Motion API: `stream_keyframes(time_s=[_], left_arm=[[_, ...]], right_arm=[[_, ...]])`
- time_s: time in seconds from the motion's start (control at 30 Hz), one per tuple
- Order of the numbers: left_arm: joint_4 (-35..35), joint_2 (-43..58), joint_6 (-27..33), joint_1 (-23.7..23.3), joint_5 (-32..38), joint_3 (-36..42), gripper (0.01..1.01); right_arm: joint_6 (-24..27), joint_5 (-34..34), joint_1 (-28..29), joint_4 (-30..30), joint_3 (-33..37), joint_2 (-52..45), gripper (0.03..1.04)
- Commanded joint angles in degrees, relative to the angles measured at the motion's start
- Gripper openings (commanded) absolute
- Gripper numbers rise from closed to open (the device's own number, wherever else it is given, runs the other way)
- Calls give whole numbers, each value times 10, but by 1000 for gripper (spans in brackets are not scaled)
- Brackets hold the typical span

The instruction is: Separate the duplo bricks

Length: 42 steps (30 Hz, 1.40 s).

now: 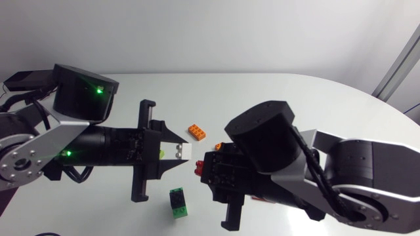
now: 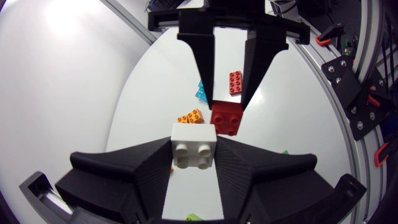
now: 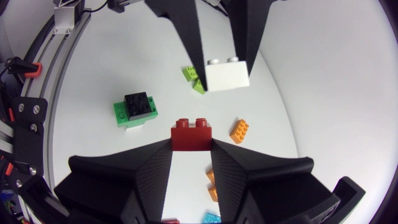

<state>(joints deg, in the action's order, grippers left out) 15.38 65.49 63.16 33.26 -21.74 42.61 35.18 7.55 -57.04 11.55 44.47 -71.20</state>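
Bricks: the white brick (image 2: 194, 146) and the red brick (image 2: 226, 118) are just beside each other, not touching, both held above the table (image 1: 295, 98).
Left gripper (image 2: 194, 158): its fingers are closed on the white brick from two sides.
Right gripper (image 3: 191, 148): its fingers grip the red brick.
On the table: an orange brick (image 1: 197, 132); a black brick (image 1: 176, 195) sits on a green brick (image 1: 180, 209).

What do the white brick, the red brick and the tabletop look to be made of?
The white brick looks like hard moulded plastic: smooth, slightly glossy, crisp round studs. The red brick seems the same plastic: even saturated colour, soft sheen. The tabletop is smooth and white with diffuse glare; perhaps laminate, not certain.
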Motion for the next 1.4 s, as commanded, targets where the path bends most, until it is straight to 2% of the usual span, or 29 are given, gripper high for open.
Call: stream_keyframes(time_s=[0.0, 0.1, 0.27, 0.5, 0.73, 0.93, 1.0, 1.2, 1.37], left_arm=[[22, 21, 44, -16, -5, 19, 274], [26, 60, 96, -35, 6, 16, 274], [36, 141, 202, -43, 72, 3, 274], [30, 229, 284, -43, 158, -5, 274], [24, 288, 312, -46, 210, -4, 275], [25, 300, 312, -44, 216, -6, 280], [26, 300, 312, -45, 217, -4, 326], [26, 296, 307, -43, 216, 2, 667], [31, 293, 304, -42, 216, 5, 821]], right_arm=[[9, 6, 3, -11, -17, 12, 213], [3, -2, 21, -18, -17, 18, 213], [-17, -39, 66, -34, -25, 25, 213], [-47, -99, 110, -56, -40, 15, 213], [-69, -185, 171, -90, -42, -44, 213], [-73, -215, 193, -120, -35, -91, 215], [-75, -225, 204, -133, -33, -110, 216], [-76, -236, 216, -166, -25, -169, 218], [-79, -240, 216, -175, -13, -202, 220]])
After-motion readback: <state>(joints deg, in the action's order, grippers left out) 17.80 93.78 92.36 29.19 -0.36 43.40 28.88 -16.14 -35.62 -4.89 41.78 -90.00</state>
